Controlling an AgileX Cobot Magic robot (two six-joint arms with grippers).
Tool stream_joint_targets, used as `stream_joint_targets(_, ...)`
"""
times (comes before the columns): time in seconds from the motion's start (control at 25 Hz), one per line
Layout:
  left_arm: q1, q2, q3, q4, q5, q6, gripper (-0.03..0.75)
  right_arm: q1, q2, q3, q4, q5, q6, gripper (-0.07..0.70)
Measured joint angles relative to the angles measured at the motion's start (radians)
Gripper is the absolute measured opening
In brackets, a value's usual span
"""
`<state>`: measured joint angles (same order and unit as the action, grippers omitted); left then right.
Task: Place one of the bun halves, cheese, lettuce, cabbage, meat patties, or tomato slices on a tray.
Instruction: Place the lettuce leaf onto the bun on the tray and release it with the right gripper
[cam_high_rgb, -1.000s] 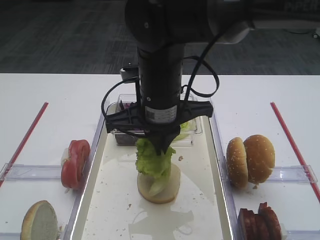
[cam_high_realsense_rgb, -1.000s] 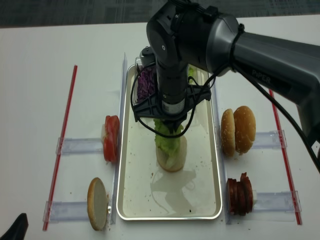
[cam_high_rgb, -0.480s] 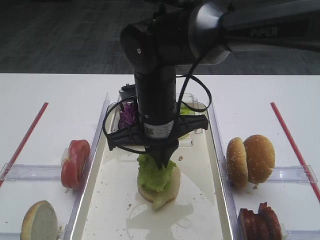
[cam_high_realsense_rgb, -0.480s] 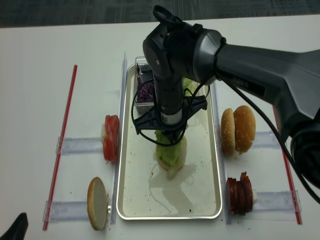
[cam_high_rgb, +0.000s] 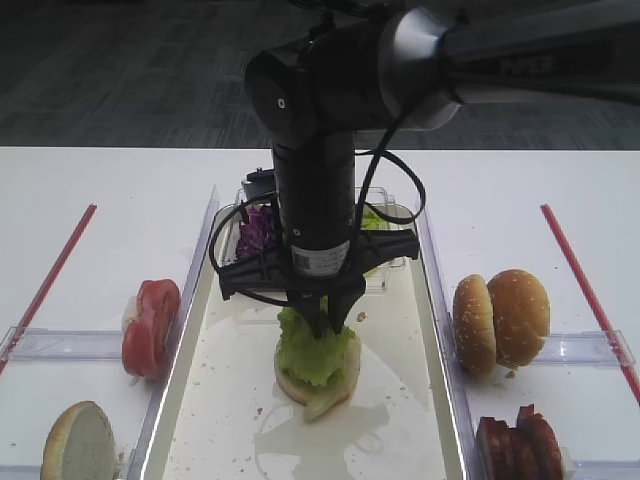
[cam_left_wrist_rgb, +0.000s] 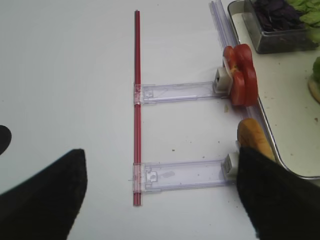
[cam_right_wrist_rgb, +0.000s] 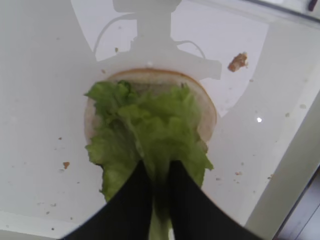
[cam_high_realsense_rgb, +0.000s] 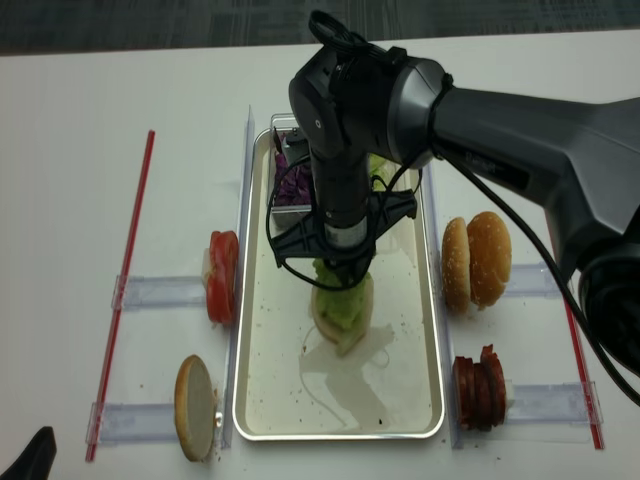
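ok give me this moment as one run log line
right gripper: jaws slightly apart around lettuce leaf | lettuce lying on bun half | bun half on tray | left gripper: idle, off tray

A white desk (cam_left_wrist_rgb: 65, 75) seen from above, crossed by a red strip (cam_left_wrist_rgb: 136, 107). Two clear holders branch right: tomato slices (cam_left_wrist_rgb: 241, 75) upright on one, a bun half (cam_left_wrist_rgb: 254, 142) (partly hidden by a dark pincer finger (cam_left_wrist_rgb: 277, 197)) on the other.

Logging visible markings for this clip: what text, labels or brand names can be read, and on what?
"PIPER", faint raised lettering on the right arm's grey link; blurred, only partly readable.
White sticker on the arm's black wrist: print too small to read.
Nothing readable on the tray or the food.
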<state>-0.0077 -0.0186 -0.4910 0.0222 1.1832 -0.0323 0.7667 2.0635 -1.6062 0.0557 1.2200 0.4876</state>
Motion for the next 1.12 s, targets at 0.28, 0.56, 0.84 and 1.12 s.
stream_joint_targets(0.28,0.0,0.0,0.0,0.0,0.0,0.0,0.564,0.0,0.0,0.0,0.0,0.0,0.0,0.544)
stream_joint_targets(0.56,0.0,0.0,0.0,0.0,0.0,0.0,0.564,0.0,0.0,0.0,0.0,0.0,0.0,0.627)
stream_joint_targets(0.84,0.0,0.0,0.0,0.0,0.0,0.0,0.564,0.0,0.0,-0.01,0.0,0.0,0.0,0.63)
stream_joint_targets(1.12,0.0,0.0,0.0,0.0,0.0,0.0,0.564,0.0,0.0,-0.043,0.0,0.0,-0.001,0.632)
